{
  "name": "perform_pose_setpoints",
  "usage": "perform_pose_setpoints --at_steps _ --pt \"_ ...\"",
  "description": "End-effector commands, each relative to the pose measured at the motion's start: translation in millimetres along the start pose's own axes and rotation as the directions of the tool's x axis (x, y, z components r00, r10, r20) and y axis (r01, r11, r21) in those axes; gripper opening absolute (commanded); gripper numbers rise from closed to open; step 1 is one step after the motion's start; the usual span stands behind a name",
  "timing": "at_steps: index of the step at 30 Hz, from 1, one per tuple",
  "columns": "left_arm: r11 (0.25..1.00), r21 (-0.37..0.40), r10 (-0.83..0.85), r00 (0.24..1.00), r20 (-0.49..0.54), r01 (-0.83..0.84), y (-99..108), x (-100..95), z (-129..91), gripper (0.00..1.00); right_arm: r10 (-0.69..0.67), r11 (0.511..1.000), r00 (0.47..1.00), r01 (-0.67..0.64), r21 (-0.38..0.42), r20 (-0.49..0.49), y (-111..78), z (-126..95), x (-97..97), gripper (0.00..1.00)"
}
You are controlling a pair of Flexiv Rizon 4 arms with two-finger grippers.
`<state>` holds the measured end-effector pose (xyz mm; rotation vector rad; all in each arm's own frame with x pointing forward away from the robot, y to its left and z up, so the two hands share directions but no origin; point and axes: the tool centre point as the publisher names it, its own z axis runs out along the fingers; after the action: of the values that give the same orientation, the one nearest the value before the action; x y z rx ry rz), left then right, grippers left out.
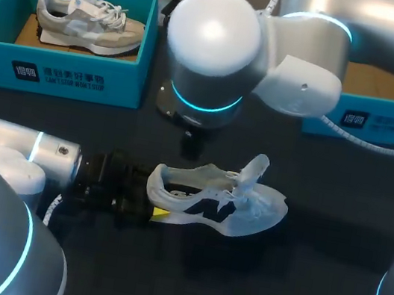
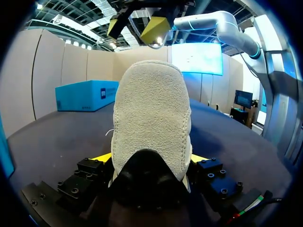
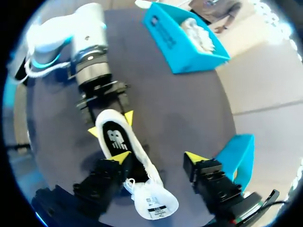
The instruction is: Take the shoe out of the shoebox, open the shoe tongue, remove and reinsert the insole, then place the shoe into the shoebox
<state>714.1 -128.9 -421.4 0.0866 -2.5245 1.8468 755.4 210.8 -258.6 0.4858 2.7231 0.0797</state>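
The left arm (image 1: 21, 156) comes in low from the near left corner, lying almost flat over the counter (image 1: 324, 290). Its left hand (image 1: 154, 201) is clamped on the heel of the white shoe (image 1: 219, 197), with a yellow tip against each side. The left wrist view shows the heel standing upright between those tips. The shoe sits mid-counter with its toe pointing right, but I cannot tell whether its sole rests on the surface. The right arm (image 1: 301, 66) reaches in from the far right, its big joint hanging over the middle and hiding part of its hand from the head view. Both wrist views show the right hand (image 3: 157, 158). It points straight down over the shoe with its fingers spread wide and holds nothing. Both fingers are still well above the shoe. The right wrist view also shows the insole (image 3: 116, 139) lying inside the shoe and the tongue (image 3: 154, 205) folded forward over the toe. At the far left, the left box (image 1: 58, 75) holds a beige shoe (image 1: 89, 23). The right box (image 1: 390, 123) stands at the far right, partly behind the right arm.
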Motion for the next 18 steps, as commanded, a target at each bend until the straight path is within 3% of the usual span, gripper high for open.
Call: perform_pose_setpoints --at_steps 1,2,10,18 --pt "1.0 -0.002 0.0 1.0 -0.002 0.0 0.1 -0.4 -0.3 0.0 -0.194 0.98 0.968 0.187 -0.062 -0.156 -6.7 6.1 -2.2 0.05" --pt "1.0 -0.002 0.0 1.0 -0.002 0.0 0.1 -0.4 -0.3 0.0 -0.203 0.979 0.965 0.195 -0.064 -0.166 -6.9 7.2 -0.6 0.0" --pt "1.0 -0.002 0.0 1.0 -0.002 0.0 0.1 -0.4 -0.3 0.0 -0.25 0.968 0.938 0.237 -0.083 -0.242 -8.0 20.9 16.2 0.0" --pt "1.0 -0.002 0.0 1.0 -0.002 0.0 0.1 -0.4 -0.3 0.0 -0.25 0.968 0.938 0.237 -0.083 -0.242 -8.0 20.9 16.2 0.0"
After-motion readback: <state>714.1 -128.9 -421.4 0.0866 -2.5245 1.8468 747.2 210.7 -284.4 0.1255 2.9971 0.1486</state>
